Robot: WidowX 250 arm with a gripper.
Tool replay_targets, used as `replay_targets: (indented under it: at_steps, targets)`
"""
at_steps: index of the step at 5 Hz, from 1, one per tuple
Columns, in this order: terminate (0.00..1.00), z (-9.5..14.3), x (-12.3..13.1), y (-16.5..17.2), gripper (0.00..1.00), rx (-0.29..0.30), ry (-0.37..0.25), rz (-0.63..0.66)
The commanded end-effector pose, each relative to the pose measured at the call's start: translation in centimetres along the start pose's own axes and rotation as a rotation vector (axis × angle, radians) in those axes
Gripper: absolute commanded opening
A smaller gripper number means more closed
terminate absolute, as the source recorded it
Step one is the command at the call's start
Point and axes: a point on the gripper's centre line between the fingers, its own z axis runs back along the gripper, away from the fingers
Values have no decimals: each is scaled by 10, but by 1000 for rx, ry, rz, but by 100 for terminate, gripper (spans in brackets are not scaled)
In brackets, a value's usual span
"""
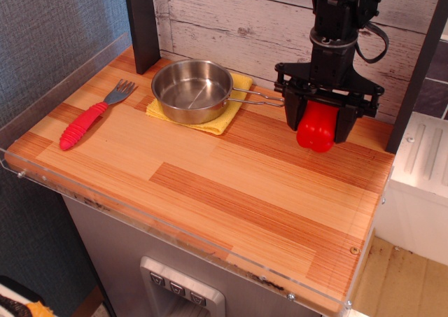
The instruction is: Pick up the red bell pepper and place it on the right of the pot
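The red bell pepper (pixel 316 128) is glossy bright red and sits between the fingers of my gripper (pixel 319 124), which is shut on it. It is at or just above the wooden counter; I cannot tell whether it touches. The pot (pixel 192 89), a shallow stainless steel pan with a thin wire handle pointing right, sits on a yellow cloth (pixel 224 120) at the back left. The pepper is to the right of the pot, just beyond the tip of the handle.
A fork with a ribbed red handle (pixel 84 124) lies at the far left. A white plank wall (pixel 245 23) stands behind. A dark post (pixel 142 23) is at the back left and another (pixel 413 72) at the right. A clear guard rims the counter edge (pixel 189 236).
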Motion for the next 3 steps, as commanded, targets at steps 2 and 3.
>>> replay_targets:
  at_steps: [2, 3]
  targets:
    - [0, 8, 11, 14, 100, -41, 19, -72]
    - [0, 11, 9, 17, 100, -38, 45, -105]
